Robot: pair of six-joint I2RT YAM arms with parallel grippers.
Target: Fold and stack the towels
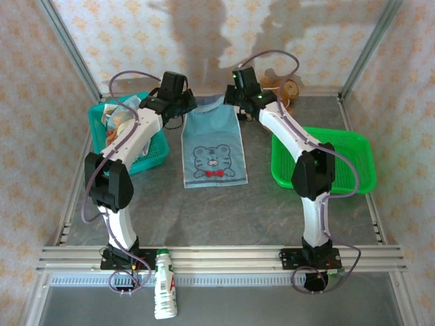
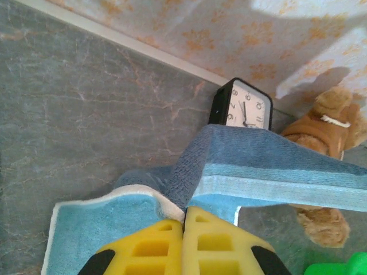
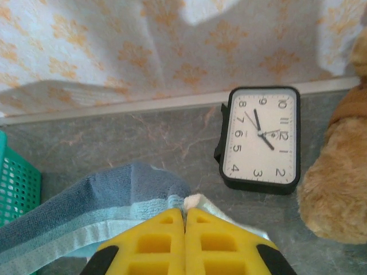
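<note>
Blue-grey and printed with a cartoon tiger face and a red bow, the towel (image 1: 214,153) lies lengthwise on the middle of the worktop (image 1: 204,217). We find no lettering on it.

Its far edge is lifted and stretched between our two arms. The left end effector (image 1: 185,103) has its yellow fingers (image 2: 155,246) pressed together on the far left corner, where white piping runs along the hem. The right end effector (image 1: 234,100) is likewise clamped on the far right corner, and a pale woven band follows the edge there. The near hem rests flat on the stone-grey surface.

The only writing we can read is on the clock (image 3: 261,137), a black-framed white dial with the hour numerals in black. It stands against the back wall just beyond the held edge. The bottle (image 1: 165,285) lying at the near rail carries a red mark on its label, too small for us to read.

A teal basket (image 1: 155,155) with bunched cloths (image 1: 115,121) sits just left of the towel, near its side hem. The green tray (image 1: 353,166) sits to the right, with a strip of bare surface between. The teddy bear (image 1: 289,88) is at the back right, beside the clock. Open worktop runs from the towel's near hem to the rails.
</note>
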